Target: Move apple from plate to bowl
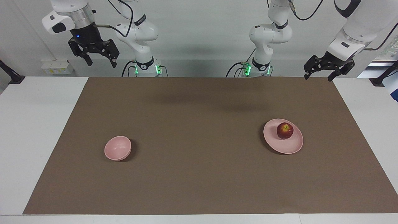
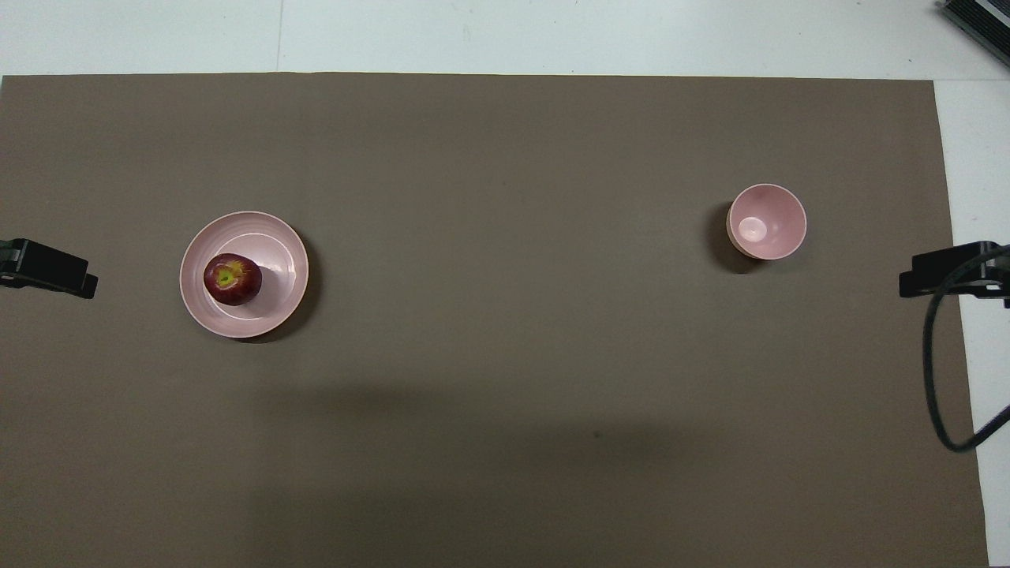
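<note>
A small dark red apple (image 1: 284, 130) (image 2: 232, 278) with a yellowish stem patch rests on the flat pale pink plate (image 1: 287, 147) (image 2: 272, 243), toward the left arm's end of the table. The small, deep pink bowl (image 1: 117, 148) (image 2: 766, 222) stands with nothing in it toward the right arm's end. My left gripper (image 1: 318, 77) (image 2: 49, 269) hangs open, high over the mat's edge beside the plate's end. High above the middle of the mat's edge at the bowl's end, my right gripper (image 1: 101, 63) (image 2: 951, 274) is open too. Neither holds or touches anything.
A brown mat (image 1: 199, 174) (image 2: 505, 394) covers most of the white table (image 1: 37, 124); plate and bowl sit on it, well apart. A black cable (image 2: 939, 379) loops down from the right arm. Small white boxes (image 1: 57, 67) sit at the table's robot-side corner.
</note>
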{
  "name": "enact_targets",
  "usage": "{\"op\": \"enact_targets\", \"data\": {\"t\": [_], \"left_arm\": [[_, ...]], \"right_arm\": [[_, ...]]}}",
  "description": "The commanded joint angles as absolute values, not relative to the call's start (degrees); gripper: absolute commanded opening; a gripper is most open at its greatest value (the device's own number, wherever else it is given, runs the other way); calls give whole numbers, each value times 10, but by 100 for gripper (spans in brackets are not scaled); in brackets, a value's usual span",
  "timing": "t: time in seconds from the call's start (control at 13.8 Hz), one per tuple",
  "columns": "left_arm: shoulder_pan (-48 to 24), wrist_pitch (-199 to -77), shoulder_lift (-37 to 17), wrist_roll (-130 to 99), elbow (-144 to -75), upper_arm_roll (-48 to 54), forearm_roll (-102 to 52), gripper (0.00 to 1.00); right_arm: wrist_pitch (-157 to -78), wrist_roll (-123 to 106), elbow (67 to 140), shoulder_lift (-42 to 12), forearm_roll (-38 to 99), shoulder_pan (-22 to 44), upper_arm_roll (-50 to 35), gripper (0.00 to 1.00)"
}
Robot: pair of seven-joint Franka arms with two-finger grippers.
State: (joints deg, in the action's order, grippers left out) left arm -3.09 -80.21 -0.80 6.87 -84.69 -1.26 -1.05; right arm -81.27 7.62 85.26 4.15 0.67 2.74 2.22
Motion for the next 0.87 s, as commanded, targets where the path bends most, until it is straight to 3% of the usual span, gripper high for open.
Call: {"op": "enact_targets", "data": {"t": [0.0, 0.8], "left_arm": [[-28, -789, -17, 73, -826, -11, -4, 100], [-28, -761, 2, 69, -835, -11, -4, 100]], "right_arm": [[-806, 62, 853, 47, 14, 23, 22, 100], [-806, 62, 853, 47, 15, 23, 22, 100]]}}
